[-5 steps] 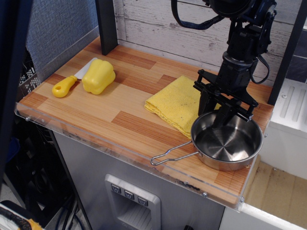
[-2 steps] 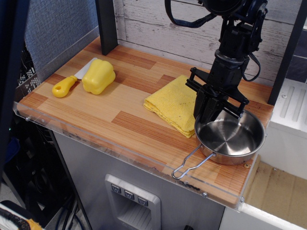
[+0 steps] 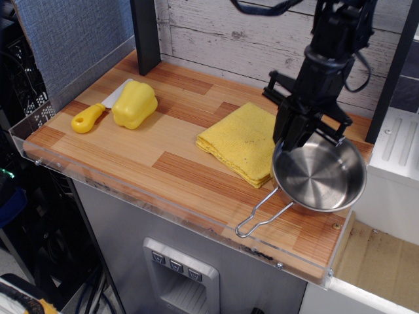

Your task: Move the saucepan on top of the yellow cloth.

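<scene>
The shiny steel saucepan [image 3: 319,175] hangs tilted above the right end of the table, its wire-loop handle [image 3: 262,214] pointing down toward the front edge. My black gripper [image 3: 306,134] is shut on the pan's left rim and holds it lifted. The yellow cloth [image 3: 239,141] lies flat on the wood just left of the pan; the pan's left rim overlaps the cloth's right corner in this view.
A yellow plastic bell pepper [image 3: 134,103] and a yellow-handled toy knife [image 3: 91,115] lie at the far left. A clear plastic lip runs along the table's front edge [image 3: 163,203]. A white plank wall stands behind, and a black post [image 3: 145,34] rises at the back left.
The gripper has lifted the saucepan off the table and tilted it. The handle has swung from pointing left to pointing toward the front edge.
</scene>
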You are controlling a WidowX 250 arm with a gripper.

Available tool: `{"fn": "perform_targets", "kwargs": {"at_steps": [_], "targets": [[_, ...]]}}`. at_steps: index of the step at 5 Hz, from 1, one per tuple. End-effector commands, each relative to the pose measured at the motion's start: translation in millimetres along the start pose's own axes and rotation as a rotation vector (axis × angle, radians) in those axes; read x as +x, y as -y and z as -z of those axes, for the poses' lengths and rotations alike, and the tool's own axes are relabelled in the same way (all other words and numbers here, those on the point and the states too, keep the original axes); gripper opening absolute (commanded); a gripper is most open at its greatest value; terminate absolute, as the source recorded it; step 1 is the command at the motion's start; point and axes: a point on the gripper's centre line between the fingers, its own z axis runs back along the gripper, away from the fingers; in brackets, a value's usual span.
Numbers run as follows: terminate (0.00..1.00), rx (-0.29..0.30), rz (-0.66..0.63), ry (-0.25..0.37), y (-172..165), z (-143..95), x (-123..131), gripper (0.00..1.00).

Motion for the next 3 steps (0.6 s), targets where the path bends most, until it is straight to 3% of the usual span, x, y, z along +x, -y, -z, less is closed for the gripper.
{"fn": "perform_targets", "kwargs": {"at_steps": [1,3], "targets": [[0.0,-0.003,0.015,0.145,23,-59,-6,0.0],[0.0,-0.037,-0.152,0.101,-26,-58,-19,0.0]]}}
